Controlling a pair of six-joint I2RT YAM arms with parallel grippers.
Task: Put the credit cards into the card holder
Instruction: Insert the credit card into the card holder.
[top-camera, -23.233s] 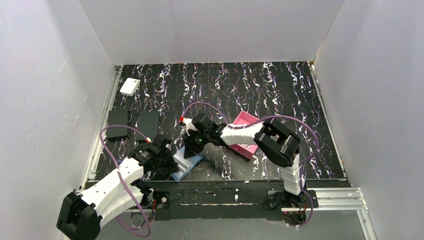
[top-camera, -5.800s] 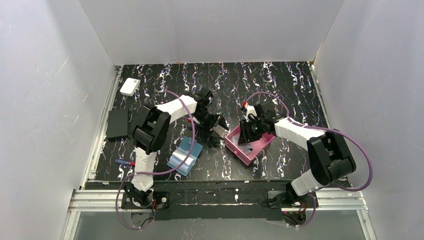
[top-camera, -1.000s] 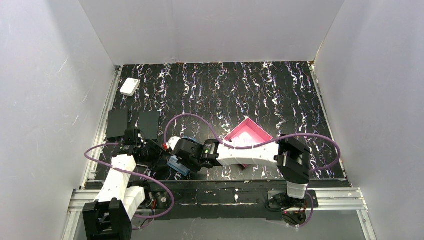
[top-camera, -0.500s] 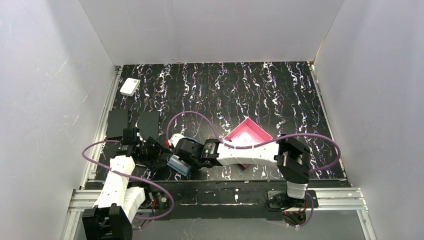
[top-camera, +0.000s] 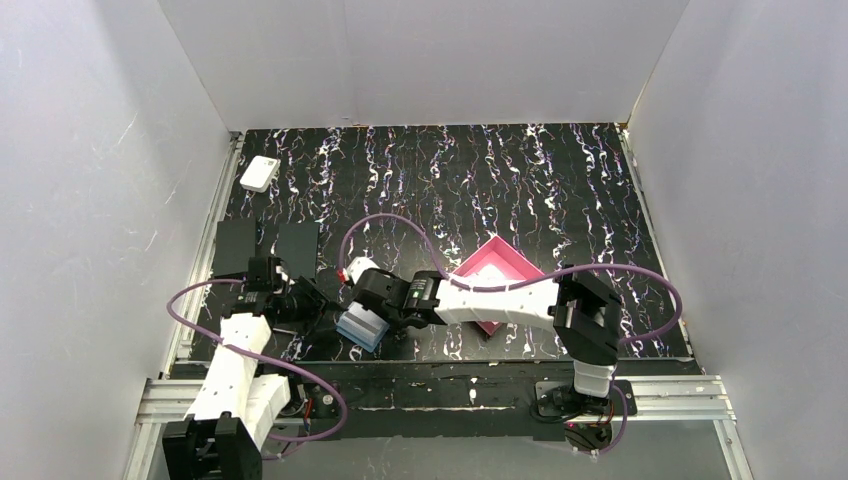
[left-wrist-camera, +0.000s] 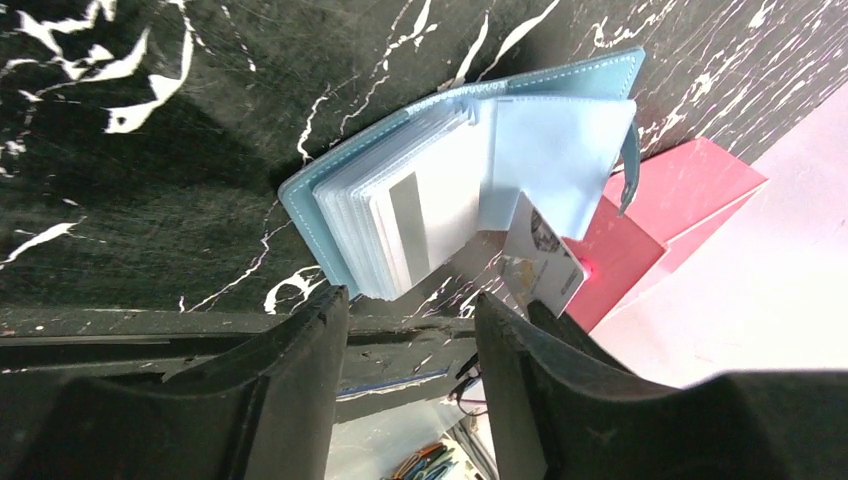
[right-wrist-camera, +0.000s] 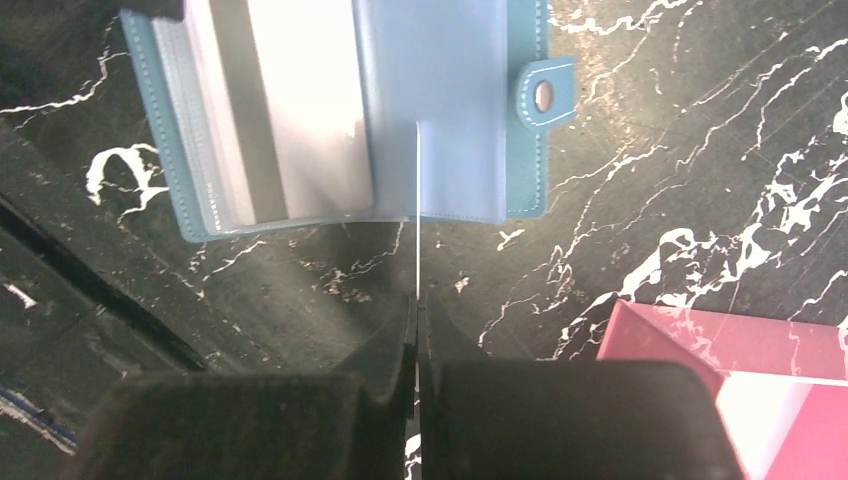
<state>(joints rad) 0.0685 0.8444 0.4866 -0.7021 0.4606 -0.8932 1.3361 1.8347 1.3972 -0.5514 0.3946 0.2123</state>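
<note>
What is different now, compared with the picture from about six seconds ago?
The right gripper left the pink tray and crossed left to the card holder, shut on a credit card held edge-on at a pocket. The left gripper pulled back from mid-table to the holder's left side, open. The white box stayed.

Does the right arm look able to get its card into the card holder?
Probably yes: the right hand pinches the card edge-on, its tip at a pocket of the open card holder, nothing between.

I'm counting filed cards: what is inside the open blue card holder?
A grey-white striped card shows in the front clear sleeve of the card holder. Whatever sits in the sleeves stacked behind it is covered.
</note>
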